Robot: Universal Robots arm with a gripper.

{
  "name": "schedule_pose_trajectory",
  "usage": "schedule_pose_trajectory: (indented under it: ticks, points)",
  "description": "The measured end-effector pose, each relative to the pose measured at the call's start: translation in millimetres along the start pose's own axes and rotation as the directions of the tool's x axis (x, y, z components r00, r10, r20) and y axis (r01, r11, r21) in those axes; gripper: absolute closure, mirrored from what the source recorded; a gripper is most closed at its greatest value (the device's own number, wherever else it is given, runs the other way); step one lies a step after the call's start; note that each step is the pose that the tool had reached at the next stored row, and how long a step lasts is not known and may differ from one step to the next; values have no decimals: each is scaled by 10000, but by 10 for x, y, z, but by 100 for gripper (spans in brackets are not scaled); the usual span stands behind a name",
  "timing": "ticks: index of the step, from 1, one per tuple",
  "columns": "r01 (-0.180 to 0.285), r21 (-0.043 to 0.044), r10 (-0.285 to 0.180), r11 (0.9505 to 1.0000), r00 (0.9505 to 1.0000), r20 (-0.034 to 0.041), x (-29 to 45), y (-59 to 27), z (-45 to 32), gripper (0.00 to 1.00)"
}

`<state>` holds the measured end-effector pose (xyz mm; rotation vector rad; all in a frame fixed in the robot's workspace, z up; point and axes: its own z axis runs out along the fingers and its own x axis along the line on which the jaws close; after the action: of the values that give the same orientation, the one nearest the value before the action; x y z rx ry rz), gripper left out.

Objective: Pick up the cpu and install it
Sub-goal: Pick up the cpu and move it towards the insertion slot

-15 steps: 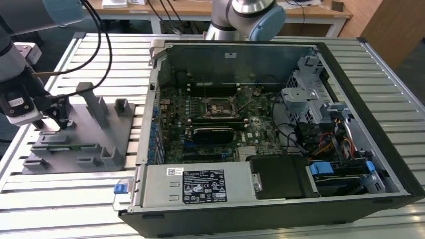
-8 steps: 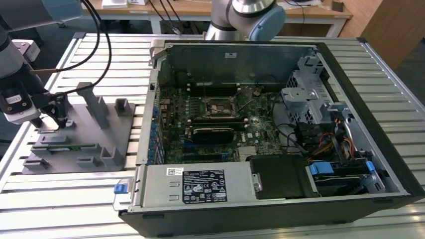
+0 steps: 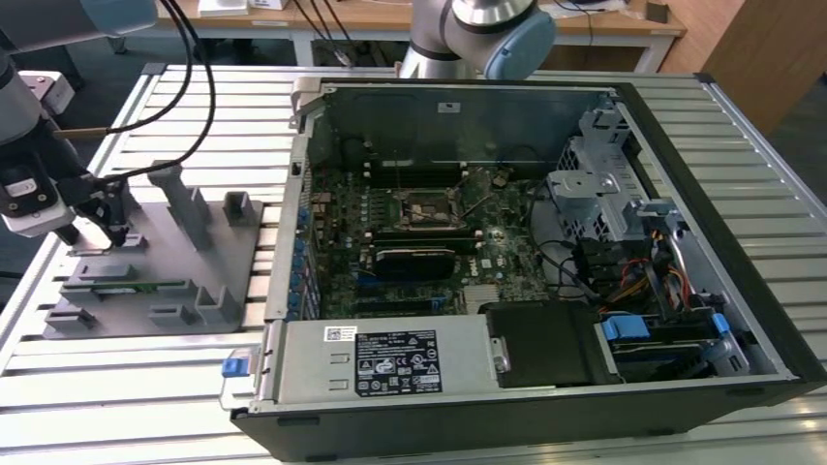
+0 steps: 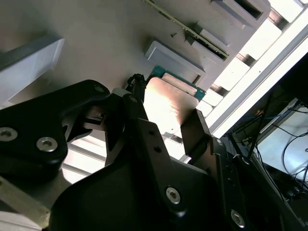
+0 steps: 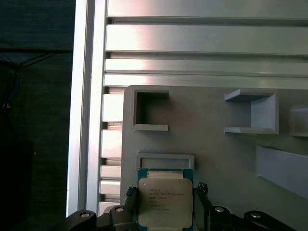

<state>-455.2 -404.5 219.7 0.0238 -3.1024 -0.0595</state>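
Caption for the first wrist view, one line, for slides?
Wrist close-up: gripper around the cpu at the grey fixture plate on the slatted table.

an open computer case point(image 3: 517, 423) sits on the slatted metal table point(image 3: 762, 126) beside a grey fixture tray point(image 3: 162, 262)

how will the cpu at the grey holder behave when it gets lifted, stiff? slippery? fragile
Probably rigid: the cpu is a flat square with a metal lid on a green board. Its thin edges offer little to hold, so it might slip or tilt in a loose grasp. Likely light for its size, and being flat it shouldn't roll.
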Motion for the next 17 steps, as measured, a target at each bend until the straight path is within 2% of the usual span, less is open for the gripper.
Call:
schedule_pose_trajectory:
  ticks: [17]
  points:
    - [0,0,0,10000,10000,1,7,7,-180,46]
